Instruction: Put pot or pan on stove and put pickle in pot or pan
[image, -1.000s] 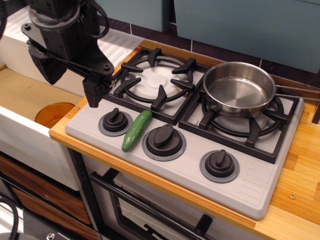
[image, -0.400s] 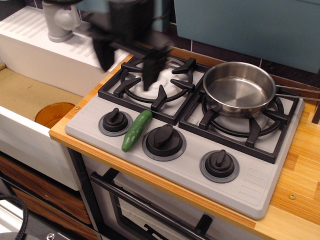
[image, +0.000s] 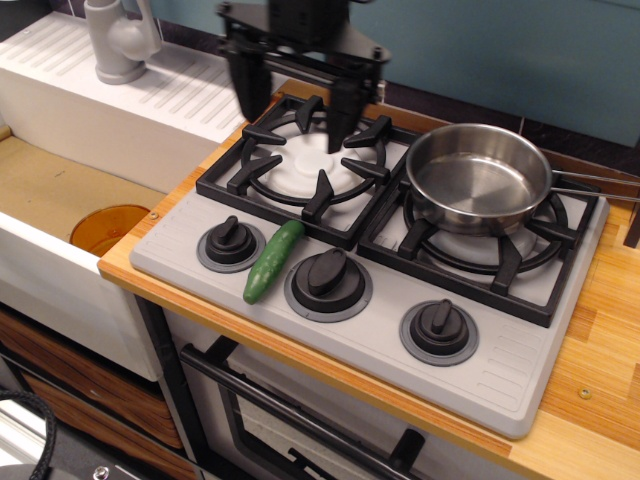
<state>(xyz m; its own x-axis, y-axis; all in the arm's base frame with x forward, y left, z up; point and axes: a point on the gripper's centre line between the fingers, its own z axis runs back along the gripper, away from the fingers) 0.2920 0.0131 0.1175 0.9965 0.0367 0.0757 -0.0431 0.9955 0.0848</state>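
Observation:
The shiny steel pan (image: 478, 180) sits on the right grate of the grey stove (image: 500, 370), its wire handle pointing right. It holds nothing. The dark-green pickle (image: 273, 261) lies on the stove's front panel between the left and middle knobs. My gripper (image: 295, 105) hangs above the back of the left burner, open, its two black fingers (image: 245, 85) spread wide with nothing between them. It is well behind the pickle and left of the pan.
A sink basin with an orange drain (image: 108, 227) lies left of the stove. A white draining board and a grey tap (image: 118, 40) stand at the back left. Wooden counter (image: 610, 330) borders the stove on the right.
The gripper has swung from the stove's front-left corner, right and toward the back, and now hangs over the left burner. Pickle and pan have not moved.

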